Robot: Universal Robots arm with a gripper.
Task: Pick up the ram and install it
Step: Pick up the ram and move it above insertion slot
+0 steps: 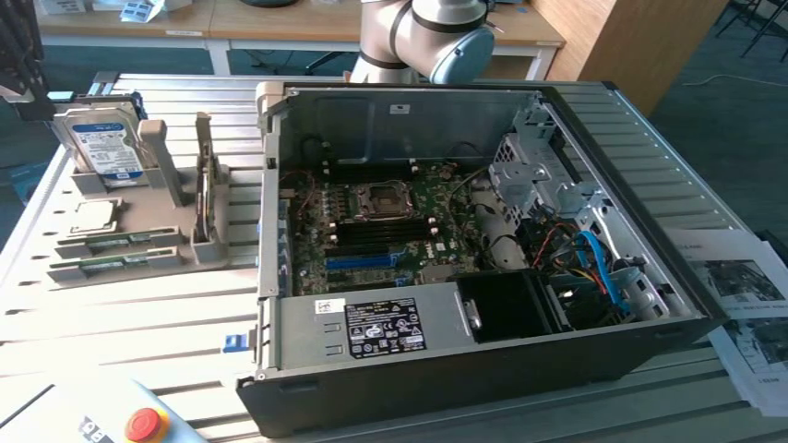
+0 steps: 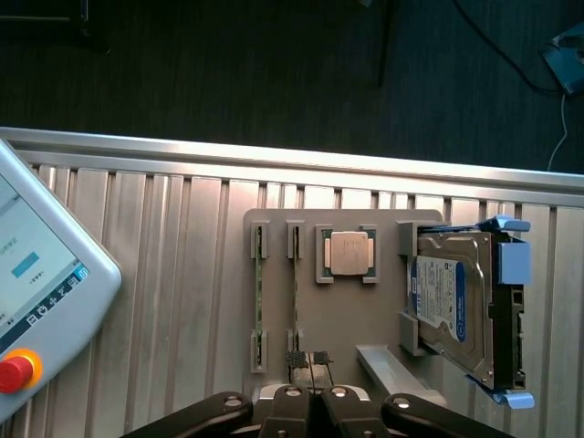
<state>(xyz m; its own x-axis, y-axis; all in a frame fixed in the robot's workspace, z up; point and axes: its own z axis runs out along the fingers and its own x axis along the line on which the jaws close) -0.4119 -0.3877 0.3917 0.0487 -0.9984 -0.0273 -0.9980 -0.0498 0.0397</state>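
Gripper [image 2: 310,359] hung pinched together over the holder's [image 2: 351,319] edge, just beside the ram [image 2: 296,292]; a clean grab wanted jaws parted, squared across the stick's middle.

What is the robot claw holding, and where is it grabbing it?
Nothing. The gripper is shut and empty, over the holder where the ram sits.
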